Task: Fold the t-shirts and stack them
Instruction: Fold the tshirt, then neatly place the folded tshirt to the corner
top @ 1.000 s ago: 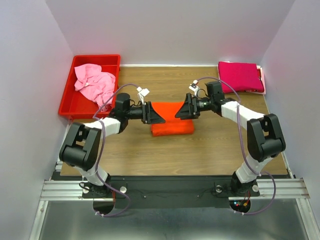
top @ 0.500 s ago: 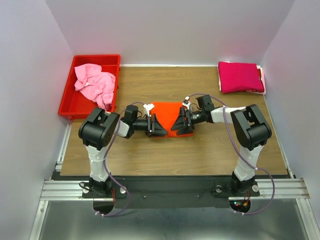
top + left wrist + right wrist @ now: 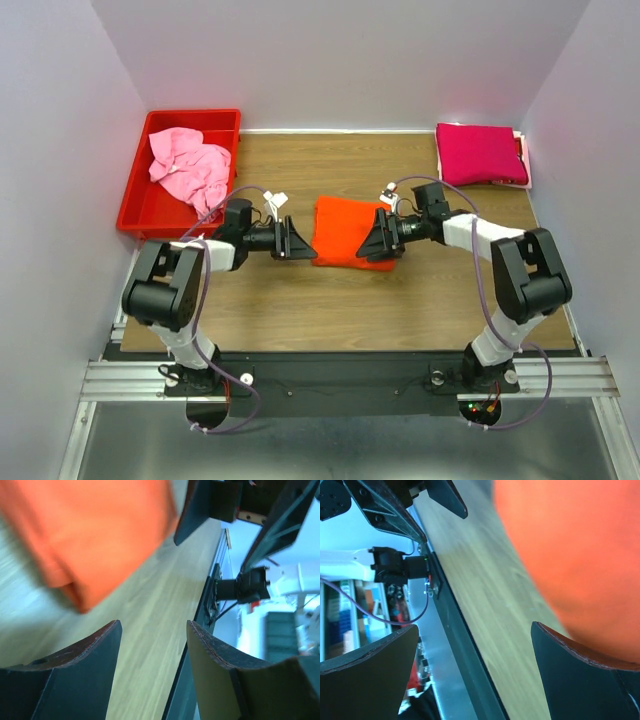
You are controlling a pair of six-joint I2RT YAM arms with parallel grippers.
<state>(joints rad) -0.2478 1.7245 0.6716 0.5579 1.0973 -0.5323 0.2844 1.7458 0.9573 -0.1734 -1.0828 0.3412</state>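
1. Your left gripper (image 3: 298,242) sits just beside the left edge of the folded orange t-shirt (image 3: 345,230). Its jaws are apart with only bare wood between them. The right gripper (image 3: 378,240) is at the shirt's right edge, jaws spread wide and holding nothing.
2. The orange t-shirt lies mid-tabletop, slightly skewed. The magenta t-shirt (image 3: 480,152) is folded at the far right corner. The pink t-shirt (image 3: 190,168) is crumpled in the red bin (image 3: 128,205) at the far left corner.
3. Risk: if you close on the top layer alone, the fold will likely peel open when you lift.
4. Risk: if one side bites before the other, the bundle may drag and twist across the wood.
5. Risk: the jaws point at each other across the cloth, so pushing both inward could bunch it or bring the fingers together.
6. Risk: the carry to the magenta t-shirt is a long reach for the left arm, and a sagging middle could let the fold spill.
7. The tabletop (image 3: 350,310) is smooth wood-grain, so cloth should slide easily. Plain pale walls (image 3: 340,60) close it in on three sides, and a metal rail (image 3: 340,375) runs along the near edge.
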